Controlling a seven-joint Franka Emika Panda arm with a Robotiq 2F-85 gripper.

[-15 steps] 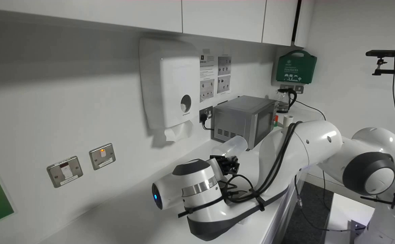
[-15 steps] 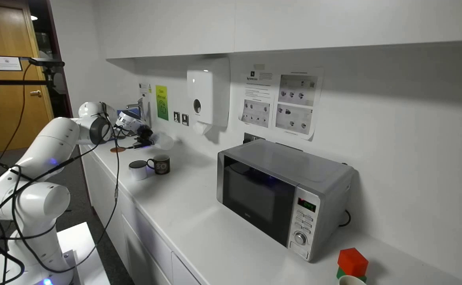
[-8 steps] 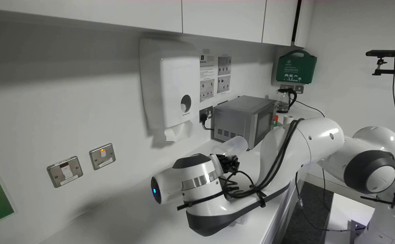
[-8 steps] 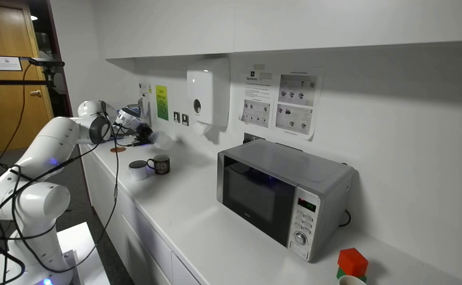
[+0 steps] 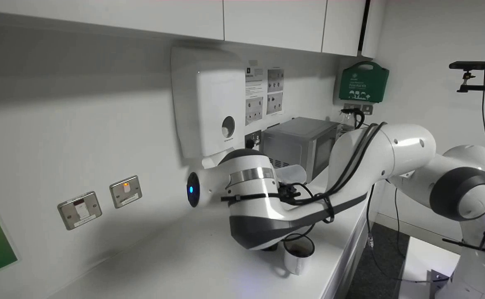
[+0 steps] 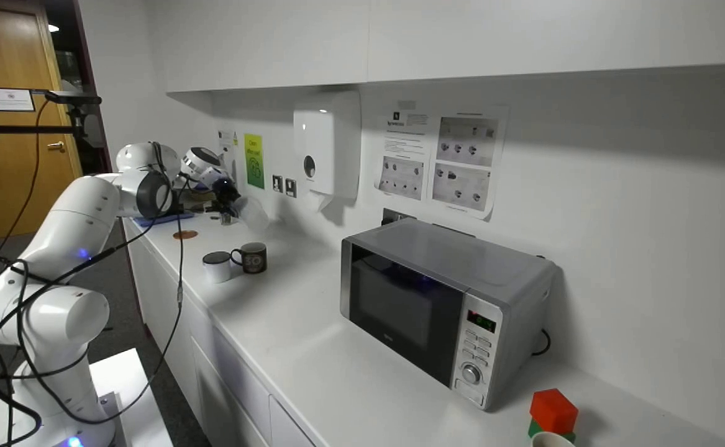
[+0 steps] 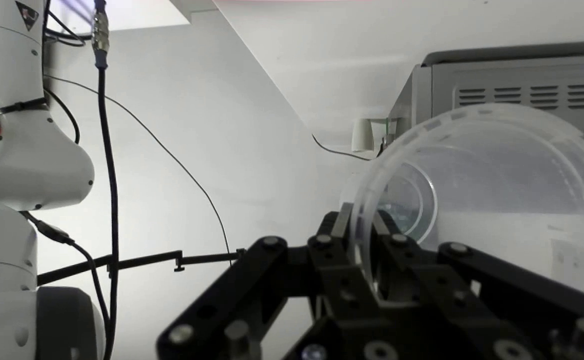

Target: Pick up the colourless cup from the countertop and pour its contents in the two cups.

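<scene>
Countertop [image 6: 303,304] below, hand [image 7: 363,227] and colourless cup [image 7: 482,195] have risen.

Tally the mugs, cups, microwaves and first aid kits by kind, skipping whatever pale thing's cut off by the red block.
Mugs: 2 (white mug, dark mug)
Cups: 1 (colourless cup, in the gripper)
Microwave: 1
First aid kit: 1
Total: 5

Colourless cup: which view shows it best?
Wrist view: the colourless cup is largest there, its rim and inside facing the camera, its wall pinched in the gripper. Both exterior views show it small and pale; in an exterior view the arm also covers part of it.
</scene>
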